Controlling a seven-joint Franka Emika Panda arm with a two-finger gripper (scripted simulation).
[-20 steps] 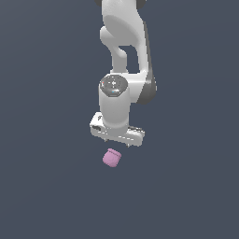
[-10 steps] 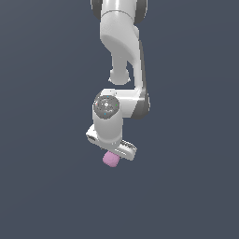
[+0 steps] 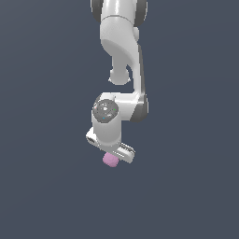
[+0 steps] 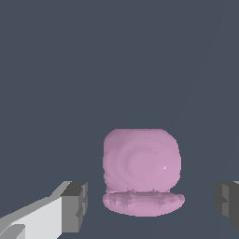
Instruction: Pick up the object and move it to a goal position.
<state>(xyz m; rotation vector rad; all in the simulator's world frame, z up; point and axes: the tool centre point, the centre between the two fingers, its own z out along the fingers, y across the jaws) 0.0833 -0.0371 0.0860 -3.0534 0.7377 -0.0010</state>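
The small pink rounded jar-like object (image 4: 141,170) lies on the plain dark grey floor (image 3: 186,186) between the wide-open grey fingertips (image 4: 74,206) of the white gripper (image 3: 111,158), touching neither, and nothing else stands around it.

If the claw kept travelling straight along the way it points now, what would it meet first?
Most likely the pink object. In the wrist view it sits between the two open fingers, with gaps on both sides. In the exterior view it shows just below the claw; the remaining depth is unclear.
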